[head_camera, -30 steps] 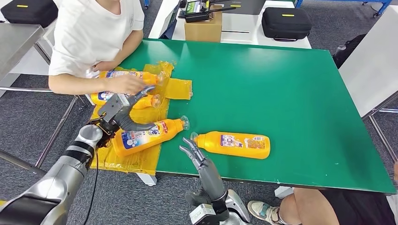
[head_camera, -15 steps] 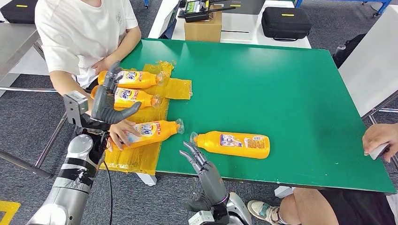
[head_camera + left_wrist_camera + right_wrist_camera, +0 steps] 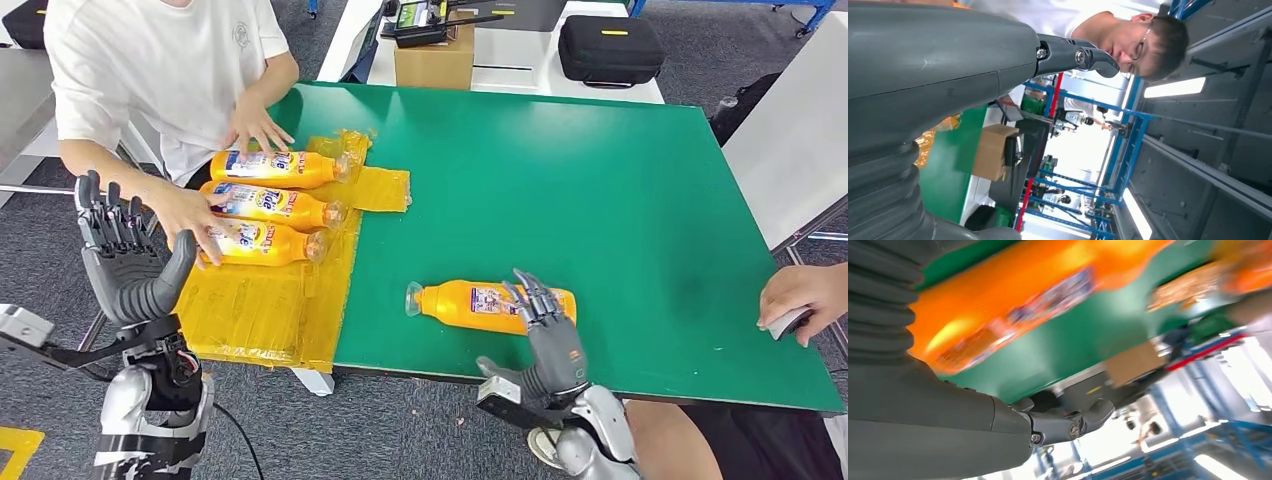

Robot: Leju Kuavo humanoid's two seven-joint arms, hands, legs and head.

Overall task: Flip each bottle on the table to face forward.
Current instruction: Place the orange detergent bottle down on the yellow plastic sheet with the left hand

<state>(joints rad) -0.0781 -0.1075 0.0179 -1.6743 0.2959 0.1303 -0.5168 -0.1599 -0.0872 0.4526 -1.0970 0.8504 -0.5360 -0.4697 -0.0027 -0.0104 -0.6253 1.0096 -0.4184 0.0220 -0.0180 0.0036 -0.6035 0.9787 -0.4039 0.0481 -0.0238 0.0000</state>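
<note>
The left hand (image 3: 125,262) has been lifted clear off the near left corner of the table (image 3: 600,180) and is raised with fingers spread, holding nothing. The bottle it was on a second ago has been released; three bottles are now lined up on the yellow sheet (image 3: 270,310) at the left edge: the back bottle (image 3: 275,168), the middle bottle (image 3: 265,203) and the front bottle (image 3: 262,243), labels up, caps pointing toward the table middle. A person's hand (image 3: 190,218) is resting on the front one, another hand (image 3: 252,125) is just behind the back one.

The right hand (image 3: 548,330) has been moved from beside the cap end of the lone bottle (image 3: 470,305) to its base end at the near edge; fingers are apart and raised, touching or just in front of it, contact cannot be told. Nothing is gripped. In the right wrist view the lone bottle (image 3: 1013,300) is blurred, close to the palm.

That lone bottle is judged the last one to be flipped; its back label seems up. A grasp is not yet made.
</note>
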